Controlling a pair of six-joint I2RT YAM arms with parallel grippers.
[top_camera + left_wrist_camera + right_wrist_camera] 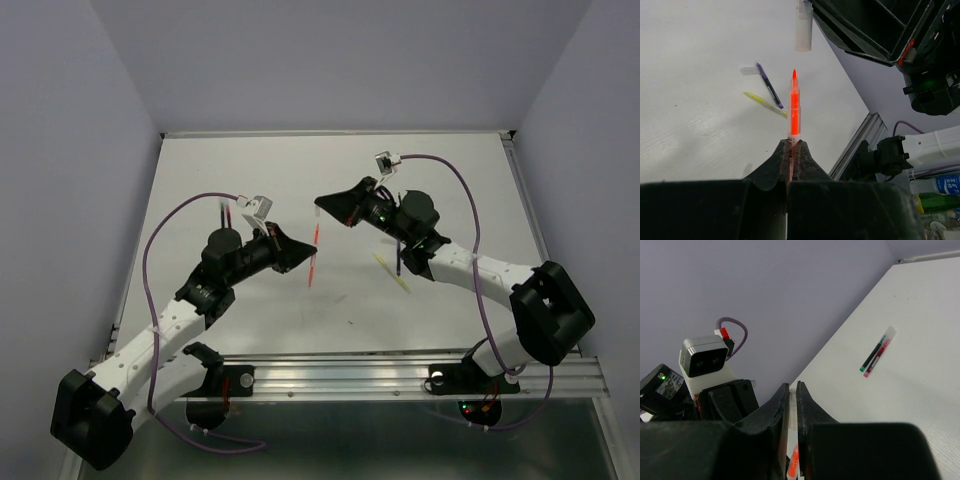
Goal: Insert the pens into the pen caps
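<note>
Crosswise in left claw (794, 146), orange pen (794, 107), tip toward the cap (803, 27).

White arms (150, 350), black joints (545, 310), purple cables (477, 235)

A white counter (250, 180) lies flat, with a ribbed aluminium rail (350, 375) running along its near edge. Opposite the rail, at the counter's far edge, stands a plain lavender back wall (340, 60). Matching side walls (60, 200) rise left and right of the rail's ends. On the rail's near side lies a dark grey-green floor (350, 445). In the left wrist view, off the counter side of the rail, a blue-labelled bottle (946, 183) sits close beside a green bottle (937, 202), both partly cut off.
</note>
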